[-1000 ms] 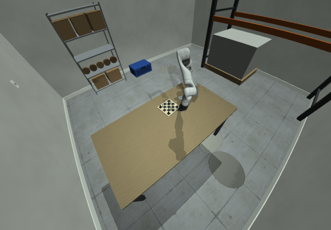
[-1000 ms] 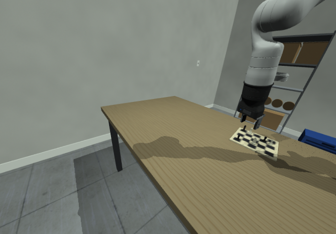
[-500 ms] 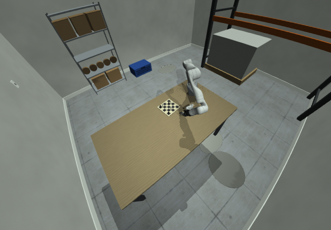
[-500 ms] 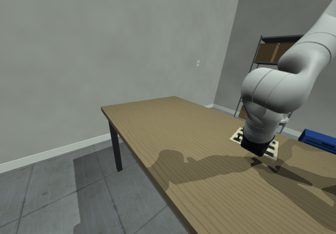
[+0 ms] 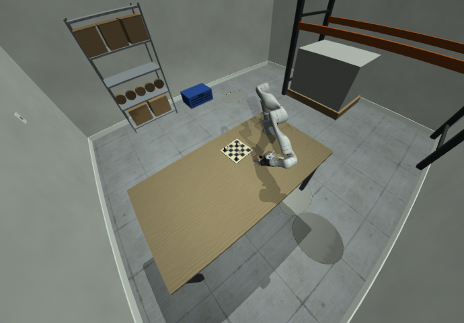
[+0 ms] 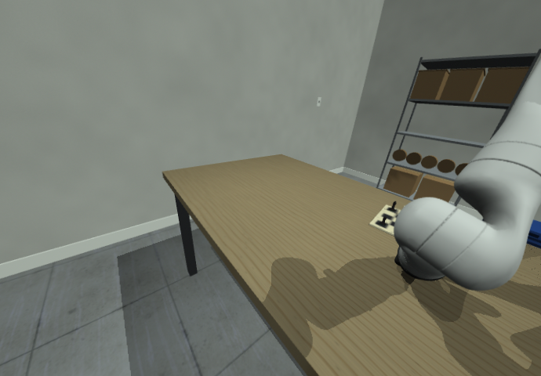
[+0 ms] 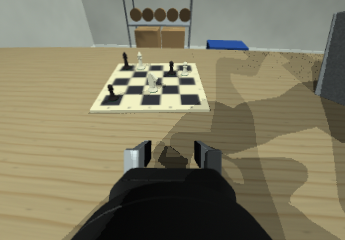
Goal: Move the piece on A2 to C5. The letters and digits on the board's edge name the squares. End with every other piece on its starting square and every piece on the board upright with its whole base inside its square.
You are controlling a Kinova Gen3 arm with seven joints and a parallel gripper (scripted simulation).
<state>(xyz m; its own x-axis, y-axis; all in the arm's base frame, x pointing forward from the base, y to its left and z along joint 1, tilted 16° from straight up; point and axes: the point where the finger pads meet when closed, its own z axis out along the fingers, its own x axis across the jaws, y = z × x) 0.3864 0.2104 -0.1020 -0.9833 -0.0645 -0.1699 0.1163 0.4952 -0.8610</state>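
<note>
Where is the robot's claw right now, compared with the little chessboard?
In the wrist view the open gripper hovers low over bare table, short of the chessboard, its near edge just ahead.

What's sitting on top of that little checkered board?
Six small chess pieces stand on the board: three black and three white, all upright in the wrist view. The open, empty hand sits short of the board. From the side, the arm hides most of it.
</note>
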